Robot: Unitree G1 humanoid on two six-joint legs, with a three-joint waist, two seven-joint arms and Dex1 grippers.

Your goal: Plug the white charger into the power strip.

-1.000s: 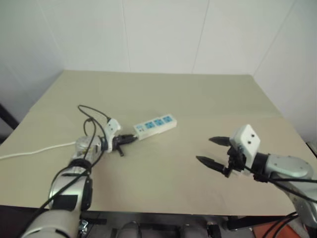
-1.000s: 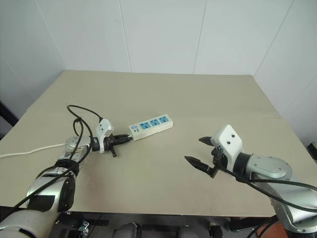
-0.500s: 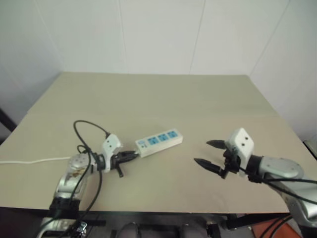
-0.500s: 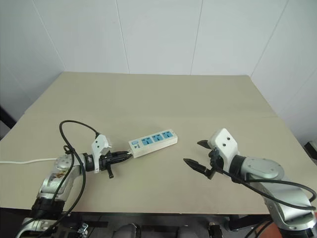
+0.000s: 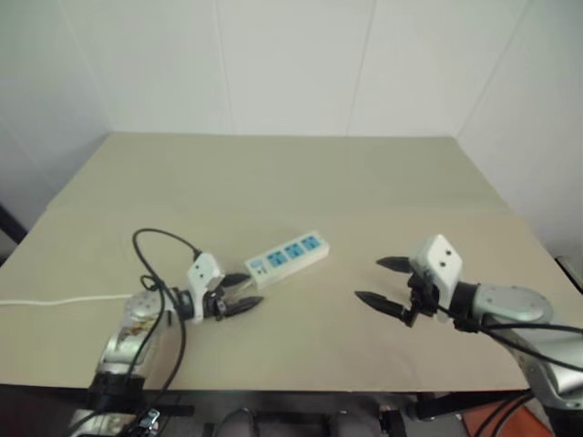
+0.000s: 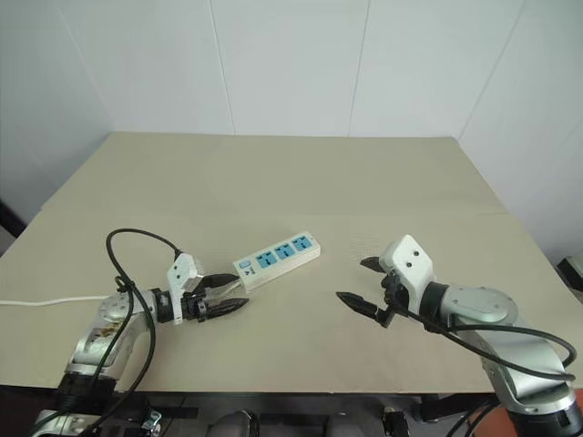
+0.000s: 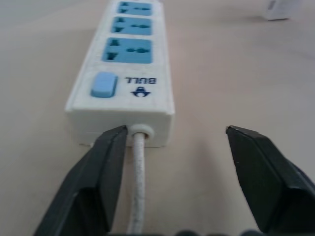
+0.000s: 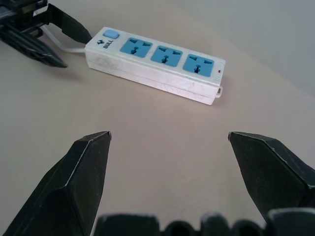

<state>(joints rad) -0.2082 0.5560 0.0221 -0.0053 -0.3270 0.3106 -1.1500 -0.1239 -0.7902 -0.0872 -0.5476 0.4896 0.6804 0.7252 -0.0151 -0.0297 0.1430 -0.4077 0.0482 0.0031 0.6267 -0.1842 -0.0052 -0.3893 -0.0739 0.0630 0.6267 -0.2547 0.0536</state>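
Left gripper [image 5: 249, 291]: spread wide, holding nothing
Strip [image 5: 287, 255]: just past my left fingertips, switch end first, cord [image 7: 137, 191] between them
Right gripper [image 5: 369, 279]: spread, empty, strip well ahead
Charger: I think light, hard, smooth; pinch its flat sides

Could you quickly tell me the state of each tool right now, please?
Left tool: open, holding nothing, its fingers either side of the thin white cord at the long white plastic power strip.
Right tool: open, empty.
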